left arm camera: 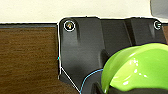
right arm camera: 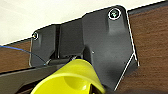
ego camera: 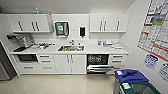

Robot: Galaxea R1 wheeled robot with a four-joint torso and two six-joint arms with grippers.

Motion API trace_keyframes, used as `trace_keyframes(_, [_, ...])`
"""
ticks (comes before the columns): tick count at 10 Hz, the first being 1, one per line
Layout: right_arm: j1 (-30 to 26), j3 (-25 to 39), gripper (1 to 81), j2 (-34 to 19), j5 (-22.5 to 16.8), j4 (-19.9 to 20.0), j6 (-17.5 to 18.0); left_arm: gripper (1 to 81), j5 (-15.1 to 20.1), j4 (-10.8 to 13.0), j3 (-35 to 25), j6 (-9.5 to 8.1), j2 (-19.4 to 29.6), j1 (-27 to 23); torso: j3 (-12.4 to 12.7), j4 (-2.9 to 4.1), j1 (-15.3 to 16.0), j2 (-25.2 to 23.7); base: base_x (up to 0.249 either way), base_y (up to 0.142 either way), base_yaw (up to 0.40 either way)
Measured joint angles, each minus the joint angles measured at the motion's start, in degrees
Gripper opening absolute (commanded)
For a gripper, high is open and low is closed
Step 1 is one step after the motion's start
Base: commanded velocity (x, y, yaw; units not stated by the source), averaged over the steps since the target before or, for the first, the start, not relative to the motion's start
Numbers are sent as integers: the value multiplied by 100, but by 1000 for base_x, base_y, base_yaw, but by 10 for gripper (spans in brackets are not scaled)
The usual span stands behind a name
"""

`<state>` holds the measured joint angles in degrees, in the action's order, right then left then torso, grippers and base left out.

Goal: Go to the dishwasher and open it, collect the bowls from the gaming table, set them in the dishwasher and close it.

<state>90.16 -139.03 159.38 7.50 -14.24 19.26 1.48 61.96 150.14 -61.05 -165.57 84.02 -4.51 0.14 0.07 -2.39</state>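
From the head camera I see the dishwasher (ego camera: pixel 98 63) at about 5 o'clock under the surface (ego camera: pixel 100 49), right of the sink (ego camera: pixel 71 48), its door dropped open and the dark racks showing. Left wrist camera: a green bowl (left arm camera: pixel 136 67) sits large against the wrist plate, over brown wood surface. Right wrist camera: a yellow bowl (right arm camera: pixel 72 80), same backdrop. I cannot tell whether either gripper is spread or pinching a bowl. Blue-lidded bin (ego camera: pixel 130 75) at 4 o'clock.
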Motion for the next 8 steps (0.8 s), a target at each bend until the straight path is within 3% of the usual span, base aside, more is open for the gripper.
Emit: trace_keyframes(8, [83, -18, 10, 32, -9, 0, 0, 10, 12, 0, 6, 59, 2, 73, 4, 0, -17, -11, 138, 0, 0])
